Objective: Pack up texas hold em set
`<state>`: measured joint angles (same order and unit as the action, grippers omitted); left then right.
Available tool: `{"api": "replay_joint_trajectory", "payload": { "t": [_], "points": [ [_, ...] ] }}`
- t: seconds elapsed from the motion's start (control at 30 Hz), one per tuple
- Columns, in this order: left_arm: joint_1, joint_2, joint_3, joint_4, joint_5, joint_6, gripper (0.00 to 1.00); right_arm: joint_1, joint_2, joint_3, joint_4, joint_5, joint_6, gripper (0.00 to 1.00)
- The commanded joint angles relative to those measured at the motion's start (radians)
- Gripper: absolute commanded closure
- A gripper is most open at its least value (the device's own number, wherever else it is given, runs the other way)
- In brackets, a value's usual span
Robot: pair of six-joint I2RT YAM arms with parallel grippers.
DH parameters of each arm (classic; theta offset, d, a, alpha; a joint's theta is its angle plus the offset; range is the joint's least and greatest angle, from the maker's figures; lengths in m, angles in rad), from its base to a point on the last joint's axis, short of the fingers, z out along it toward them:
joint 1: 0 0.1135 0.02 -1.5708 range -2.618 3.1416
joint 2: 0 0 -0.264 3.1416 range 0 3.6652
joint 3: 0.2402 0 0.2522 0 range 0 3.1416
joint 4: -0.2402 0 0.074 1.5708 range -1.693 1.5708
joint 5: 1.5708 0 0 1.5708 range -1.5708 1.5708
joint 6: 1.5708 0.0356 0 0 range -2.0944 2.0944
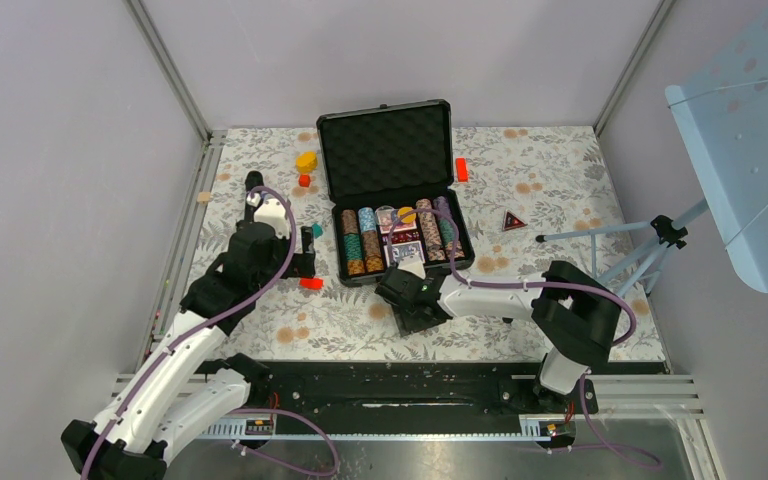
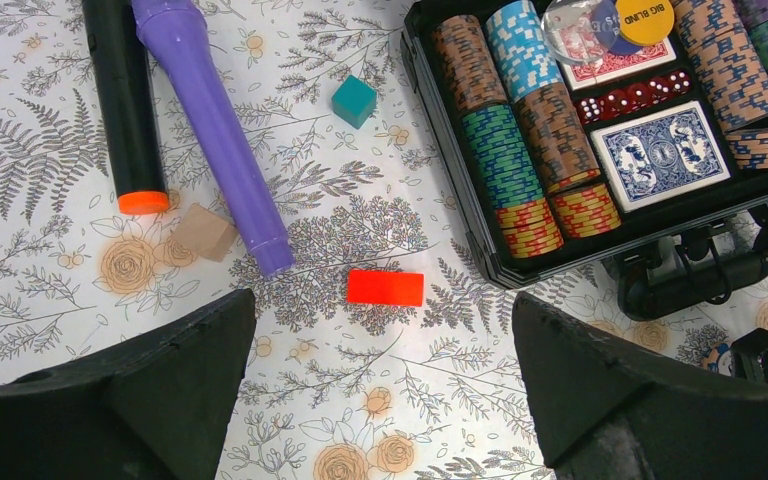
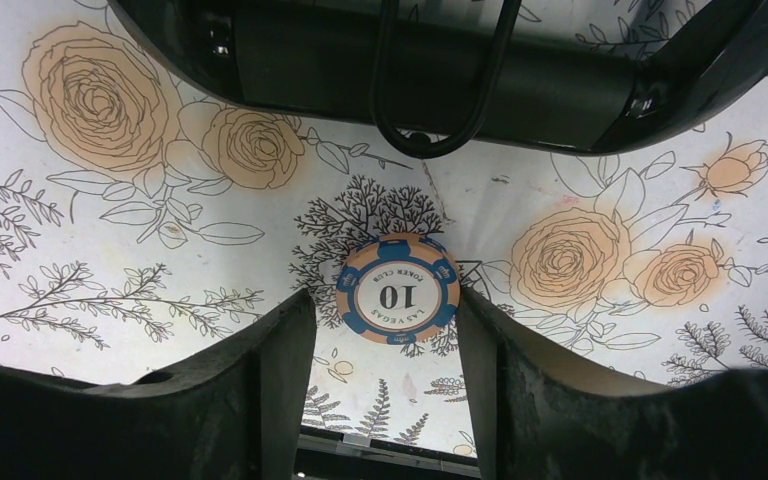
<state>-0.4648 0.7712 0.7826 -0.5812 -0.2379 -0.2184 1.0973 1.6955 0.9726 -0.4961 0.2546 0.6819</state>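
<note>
— Down by the right hand (image 3: 385,300), what can you make out?

— One loose chip (image 3: 398,288), orange and blue, marked 10, flat on the tabletop (image 3: 110,230). A finger stands on each side of it, jaws partway apart. Bare print shows beside one finger, and I can't tell whether the other touches. Beyond it the case (image 3: 260,60) is cut off by the frame edge: only its thick black handle and a thin wire loop (image 3: 445,110) show.

— And from above?

— That arm covers the case's near edge. The lid stands open at the back, its foam lining (image 1: 385,150) in plain sight.

— What's inside?

— Rows of chips (image 2: 505,150) on edge, brown, light blue, green and orange, flank a blue-backed card deck (image 2: 665,155). Next to it are red dice (image 2: 635,100), then a red-backed deck (image 2: 625,68) half under a yellow disc (image 2: 646,15) reading BIG BLIND and a clear round piece (image 2: 575,25) I can't identify. The case's far end runs out of the left wrist view.

— The left hand (image 2: 382,315)?

— Spread wide, holding nothing, above a red block (image 2: 385,287) beside the case. Nearby lie a teal block (image 2: 354,100), a tan block (image 2: 203,232), a purple tube (image 2: 210,130) and a black tube (image 2: 125,110) with an orange tip, both cut off at the top.

— The room?

— White cloth printed with ferns and peach roses, pale walls (image 1: 410,50), metal posts (image 1: 170,70), and at the right a tripod (image 1: 650,245) with a blue perforated panel (image 1: 750,150).
</note>
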Motion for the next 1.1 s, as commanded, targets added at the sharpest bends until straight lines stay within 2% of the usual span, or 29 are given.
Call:
{"api": "replay_joint_trajectory", "payload": {
  "t": [0.0, 0.43, 0.7, 1.07],
  "points": [
    [0.003, 0.006, -0.002, 0.042, 0.008, -0.008, 0.01, -0.009, 0.041, -0.055, -0.055, 0.022, 0.030, 0.41],
    [0.003, 0.015, 0.000, 0.042, 0.014, -0.007, 0.01, -0.043, 0.022, -0.118, -0.038, 0.004, 0.028, 0.48],
    [0.003, 0.017, -0.002, 0.043, 0.014, -0.007, 0.01, -0.050, 0.025, -0.119, -0.052, 0.004, 0.009, 0.42],
    [0.004, 0.020, -0.003, 0.042, 0.021, -0.007, 0.01, -0.050, 0.046, -0.096, -0.097, -0.003, -0.027, 0.46]
  ]
}}
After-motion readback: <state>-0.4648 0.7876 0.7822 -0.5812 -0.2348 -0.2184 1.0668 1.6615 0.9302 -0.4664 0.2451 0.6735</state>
